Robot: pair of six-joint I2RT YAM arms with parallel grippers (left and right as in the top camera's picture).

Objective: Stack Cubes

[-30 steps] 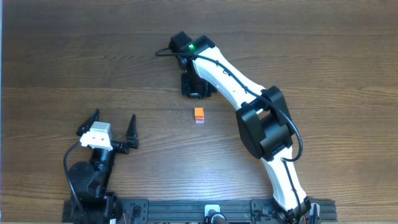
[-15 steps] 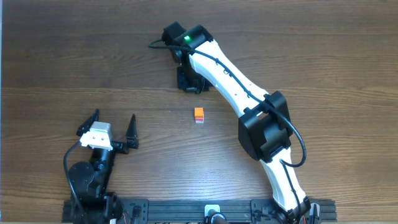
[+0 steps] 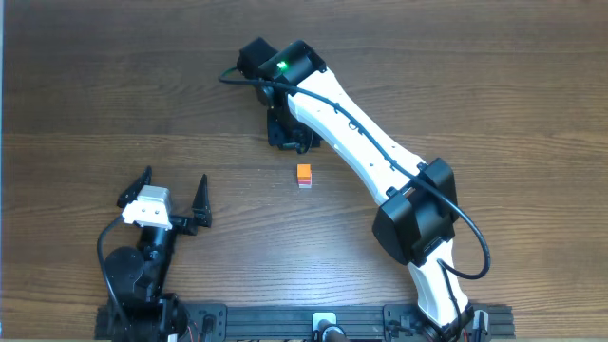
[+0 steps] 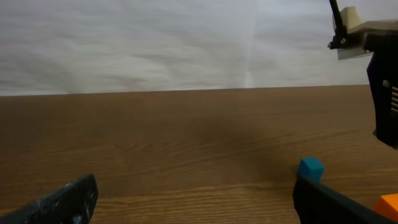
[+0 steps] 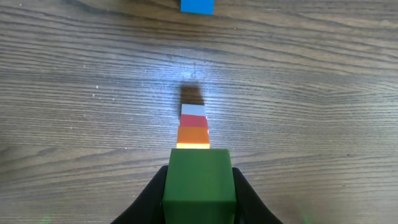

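A small stack (image 3: 304, 176) stands mid-table: an orange cube (image 5: 193, 135) on top, then red, then white at the bottom. My right gripper (image 5: 199, 186) is shut on a green cube (image 5: 199, 180), lifted above the table just short of the stack. In the top view the right gripper (image 3: 288, 131) shows farther up than the stack. A blue cube (image 5: 197, 5) lies on the table beyond the stack, and the blue cube (image 4: 311, 167) also appears in the left wrist view. My left gripper (image 3: 175, 178) sits open near the left arm's base, holding nothing.
The brown wooden table (image 3: 494, 104) is bare around the stack except for the blue cube. The right arm's white links (image 3: 361, 142) cross the table's middle right. A pale wall (image 4: 155, 43) rises behind the table's far edge.
The right gripper with the green cube has shifted a little left and up the top view. The stack and the left arm have stayed put.
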